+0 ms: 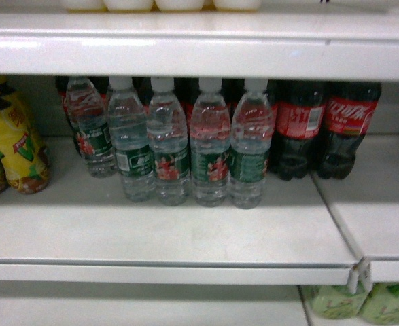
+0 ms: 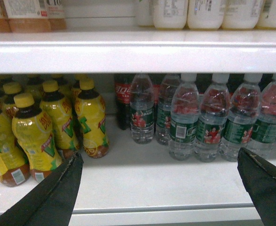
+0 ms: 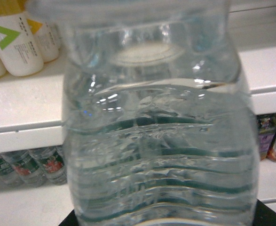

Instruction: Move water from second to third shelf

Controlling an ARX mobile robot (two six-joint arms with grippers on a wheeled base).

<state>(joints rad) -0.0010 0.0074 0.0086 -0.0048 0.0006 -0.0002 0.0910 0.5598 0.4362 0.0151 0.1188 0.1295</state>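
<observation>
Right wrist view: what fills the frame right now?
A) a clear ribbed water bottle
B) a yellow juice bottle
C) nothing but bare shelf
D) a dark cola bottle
A: a clear ribbed water bottle fills the view right in front of the camera, its base at the bottom edge, with a white shelf behind it.

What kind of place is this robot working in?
Probably a shop's drinks aisle: white shelves carry rows of water bottles, cola bottles and yellow-capped drink bottles.

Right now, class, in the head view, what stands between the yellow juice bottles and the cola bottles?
A row of five water bottles, seen in the head view between juice and cola.
</observation>
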